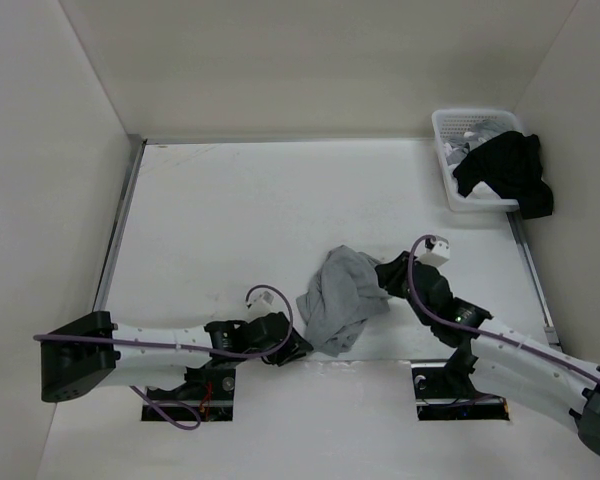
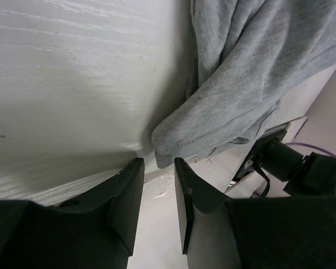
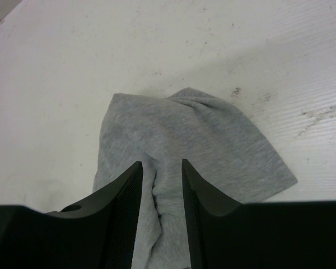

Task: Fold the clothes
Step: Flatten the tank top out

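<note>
Where the white table (image 1: pixel 230 220) meets its near edge, the grey tank top (image 1: pixel 340 300) lies crumpled between both arms. Its long axis runs far to near, leaning slightly left, with the near end at the table's edge. Over its far-right side the right gripper (image 3: pixel 159 167) hovers part open, holding nothing. The left gripper (image 2: pixel 159 163) sits just short of the near hem, fingers narrowly apart, holding nothing.

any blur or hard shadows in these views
top external: even light, faint shadow under the tank top; left wrist: fingers nearly black, soft shadow on the table beside the cloth; right wrist: fingers underexposed, table grain crisp
</note>
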`<action>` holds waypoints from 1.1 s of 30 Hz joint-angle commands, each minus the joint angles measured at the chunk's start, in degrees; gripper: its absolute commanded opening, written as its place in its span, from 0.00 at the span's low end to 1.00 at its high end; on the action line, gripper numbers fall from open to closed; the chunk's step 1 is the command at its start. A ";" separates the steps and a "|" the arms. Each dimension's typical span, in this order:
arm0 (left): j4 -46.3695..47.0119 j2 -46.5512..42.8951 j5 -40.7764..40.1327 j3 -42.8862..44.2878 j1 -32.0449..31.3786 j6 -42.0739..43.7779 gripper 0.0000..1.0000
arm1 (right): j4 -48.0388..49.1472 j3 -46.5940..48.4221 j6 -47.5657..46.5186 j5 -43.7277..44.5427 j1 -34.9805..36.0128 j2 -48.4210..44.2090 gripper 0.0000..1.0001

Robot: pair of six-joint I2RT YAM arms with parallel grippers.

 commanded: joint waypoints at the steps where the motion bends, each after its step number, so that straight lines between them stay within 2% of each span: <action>1: -6.96 0.86 -5.38 -2.84 -0.02 -2.01 0.28 | 4.03 -0.83 0.62 -0.12 1.10 0.62 0.39; 9: 0.25 6.57 -3.53 -3.28 0.42 -1.40 0.22 | 5.70 -0.65 1.14 -0.21 2.68 2.29 0.38; 13: -0.36 5.18 -3.44 -3.63 0.25 -1.57 0.13 | 5.70 -1.00 1.58 -0.04 3.21 1.94 0.38; 18: -7.90 -0.53 -5.11 -2.76 -0.71 -2.10 0.08 | 4.74 -2.15 1.67 -0.12 2.86 -0.25 0.39; 21: -15.54 -5.97 -8.27 -0.48 -0.98 -1.05 0.01 | 1.76 -2.15 1.93 0.58 1.64 -1.75 0.43; 23: -21.51 -11.41 -11.51 1.54 -0.02 0.88 0.00 | -1.67 -1.80 3.07 1.02 0.06 -2.28 0.43; 25: -27.06 -17.57 -15.03 3.31 2.78 3.43 0.00 | -4.40 -1.36 3.52 1.19 -1.09 -2.28 0.43; 28: -34.19 -28.46 -17.86 5.07 12.08 10.01 0.00 | -6.95 -0.31 3.34 1.02 -1.80 -0.88 0.43; 30: -35.34 -32.96 -16.29 5.51 20.51 16.50 0.00 | -8.97 0.75 3.60 0.84 -1.53 0.26 0.42; 33: -32.46 -34.82 -9.54 5.42 32.73 23.72 0.00 | -13.70 2.07 5.53 0.58 0.48 1.76 0.41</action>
